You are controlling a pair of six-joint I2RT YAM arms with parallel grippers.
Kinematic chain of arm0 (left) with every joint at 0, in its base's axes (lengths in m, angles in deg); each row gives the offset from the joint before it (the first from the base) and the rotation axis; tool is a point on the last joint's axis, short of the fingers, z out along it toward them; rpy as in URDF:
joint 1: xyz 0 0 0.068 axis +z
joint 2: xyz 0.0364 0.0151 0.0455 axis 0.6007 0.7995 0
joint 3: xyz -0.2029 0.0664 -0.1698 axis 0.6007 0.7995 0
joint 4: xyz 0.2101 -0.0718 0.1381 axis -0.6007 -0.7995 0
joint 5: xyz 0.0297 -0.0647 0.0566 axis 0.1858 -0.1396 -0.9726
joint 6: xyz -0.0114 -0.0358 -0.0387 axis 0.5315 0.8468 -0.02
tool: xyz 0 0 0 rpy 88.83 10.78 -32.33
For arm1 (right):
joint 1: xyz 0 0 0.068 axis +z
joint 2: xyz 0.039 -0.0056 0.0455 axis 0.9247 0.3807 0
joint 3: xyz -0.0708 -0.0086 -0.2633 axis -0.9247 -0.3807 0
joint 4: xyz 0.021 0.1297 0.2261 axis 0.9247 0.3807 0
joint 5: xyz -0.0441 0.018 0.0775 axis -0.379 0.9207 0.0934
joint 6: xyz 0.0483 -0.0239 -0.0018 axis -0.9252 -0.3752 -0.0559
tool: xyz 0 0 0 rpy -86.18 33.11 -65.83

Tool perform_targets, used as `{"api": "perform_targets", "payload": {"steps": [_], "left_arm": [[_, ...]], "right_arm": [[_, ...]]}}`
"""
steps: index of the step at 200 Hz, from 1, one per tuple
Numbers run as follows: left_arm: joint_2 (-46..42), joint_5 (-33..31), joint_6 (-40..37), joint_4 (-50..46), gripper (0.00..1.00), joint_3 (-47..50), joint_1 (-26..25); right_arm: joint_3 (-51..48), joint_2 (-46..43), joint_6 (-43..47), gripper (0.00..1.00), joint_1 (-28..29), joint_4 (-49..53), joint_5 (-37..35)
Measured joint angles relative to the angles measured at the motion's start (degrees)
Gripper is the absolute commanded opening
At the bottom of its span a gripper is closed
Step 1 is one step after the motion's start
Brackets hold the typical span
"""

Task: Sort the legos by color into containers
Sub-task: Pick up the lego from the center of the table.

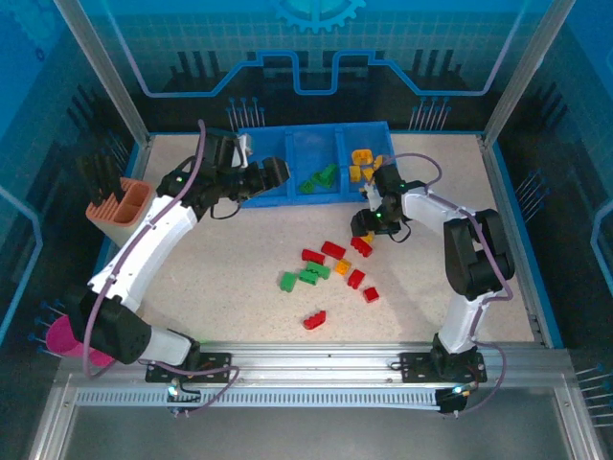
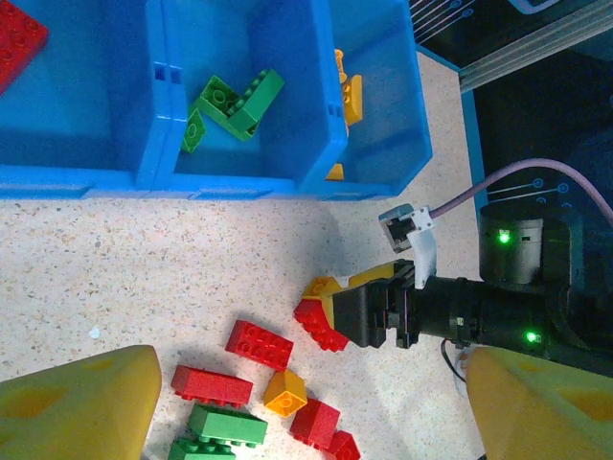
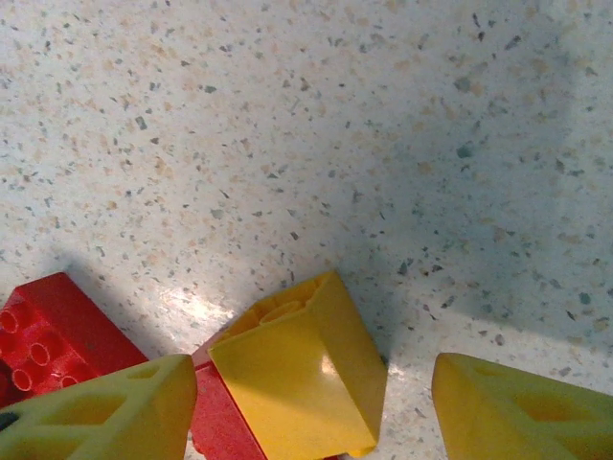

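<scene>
The blue tray [image 1: 287, 144] stands at the back of the table. Its middle container holds green legos [image 2: 235, 101], the right one yellow legos [image 1: 362, 161], and the left one a red lego [image 2: 19, 43]. Several loose red, green and orange legos [image 1: 326, 268] lie mid-table. My right gripper [image 3: 311, 412] is open and low over a yellow lego [image 3: 297, 374] that leans on a red lego [image 3: 48, 340]; a gap shows beside its right finger [image 3: 517, 402]. My left gripper [image 2: 306, 422] hovers open and empty in front of the tray's left end [image 1: 278, 172].
A peach tool holder [image 1: 120, 211] stands at the left edge, and a pink object [image 1: 67, 340] lies near the left arm's base. The metal frame posts and the blue side walls bound the table.
</scene>
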Motion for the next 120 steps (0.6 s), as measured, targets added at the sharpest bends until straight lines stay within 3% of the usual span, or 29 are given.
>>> {"api": "perform_targets", "payload": {"steps": [48,120], "left_arm": [[0.3,0.0,0.0,0.2,0.86,0.0,0.0],[0.3,0.0,0.0,0.2,0.92,0.0,0.0]], "right_arm": [[0.8,1.1,-0.4,0.61,-0.2,-0.6,0.3],[3.0,3.6,-1.0,0.66,-0.2,-0.5,-1.1]]}}
